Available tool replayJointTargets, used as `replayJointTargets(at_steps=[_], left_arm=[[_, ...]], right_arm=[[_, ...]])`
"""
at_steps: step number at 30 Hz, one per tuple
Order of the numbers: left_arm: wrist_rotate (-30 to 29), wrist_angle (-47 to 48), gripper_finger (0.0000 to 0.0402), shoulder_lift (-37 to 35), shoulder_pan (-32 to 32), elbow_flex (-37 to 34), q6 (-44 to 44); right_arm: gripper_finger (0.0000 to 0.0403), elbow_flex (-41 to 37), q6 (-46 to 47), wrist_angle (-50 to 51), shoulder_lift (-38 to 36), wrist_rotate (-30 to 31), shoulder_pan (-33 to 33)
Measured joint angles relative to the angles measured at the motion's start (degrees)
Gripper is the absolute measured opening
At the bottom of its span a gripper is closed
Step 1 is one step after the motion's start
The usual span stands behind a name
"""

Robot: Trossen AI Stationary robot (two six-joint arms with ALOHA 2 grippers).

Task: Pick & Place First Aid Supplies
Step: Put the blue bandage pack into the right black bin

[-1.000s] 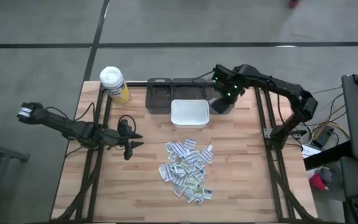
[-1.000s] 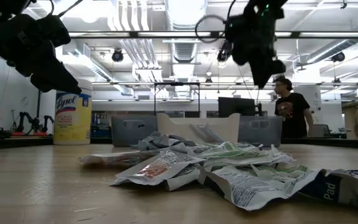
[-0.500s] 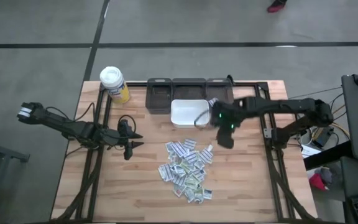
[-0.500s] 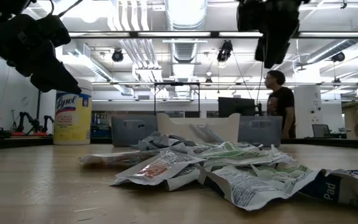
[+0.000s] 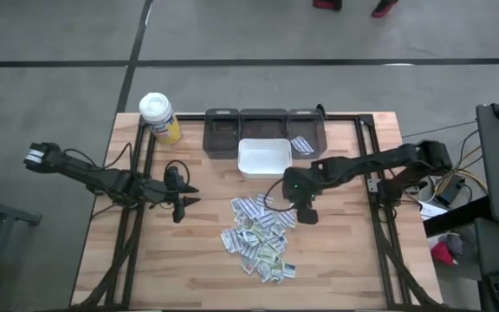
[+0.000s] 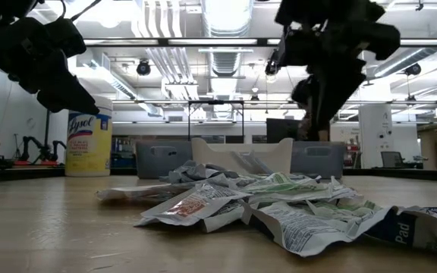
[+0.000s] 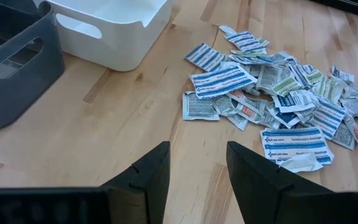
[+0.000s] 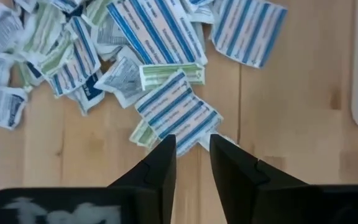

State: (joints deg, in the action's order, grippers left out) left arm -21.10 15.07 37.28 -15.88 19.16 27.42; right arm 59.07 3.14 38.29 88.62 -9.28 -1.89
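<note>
Packets (image 5: pixel 260 236) heaped mid-counter (image 5: pixel 345 260), long axes pointing every way, bare wood all round, white bin (image 5: pixel 264 159) beyond, right claw (image 5: pixel 306 211) at the pile's right edge, fingers slightly apart, empty, left claw (image 5: pixel 183 192) parted, waiting left.

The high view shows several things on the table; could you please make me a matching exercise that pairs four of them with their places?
Things:
1. yellow bottle
2. white bin
3. pile of packets
4. right gripper

Places:
A. at the pile's right edge, above the wood
B. far left corner of the table
C. just in front of the row of dark bins
D. middle of the table, nearer the front

Pairs: 1-B, 2-C, 3-D, 4-A
</note>
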Motion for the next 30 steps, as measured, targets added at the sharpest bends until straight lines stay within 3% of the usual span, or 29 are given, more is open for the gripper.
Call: replayJointTargets(at_steps=[9,16,30], left_arm=[[0.0,0.0,0.0161,0.0,0.0,0.0,0.0],[0.0,0.0,0.0161,0.0,0.0,0.0,0.8],[0.0,0.0,0.0161,0.0,0.0,0.0,1.6]], right_arm=[[0.0147,9.2,-11.5,3.7,11.4,0.2,0.0],[0.0154,11.7,-15.3,11.0,18.0,0.4,0.4],[0.0129,11.0,-13.8,10.6,19.0,0.4,0.4]])
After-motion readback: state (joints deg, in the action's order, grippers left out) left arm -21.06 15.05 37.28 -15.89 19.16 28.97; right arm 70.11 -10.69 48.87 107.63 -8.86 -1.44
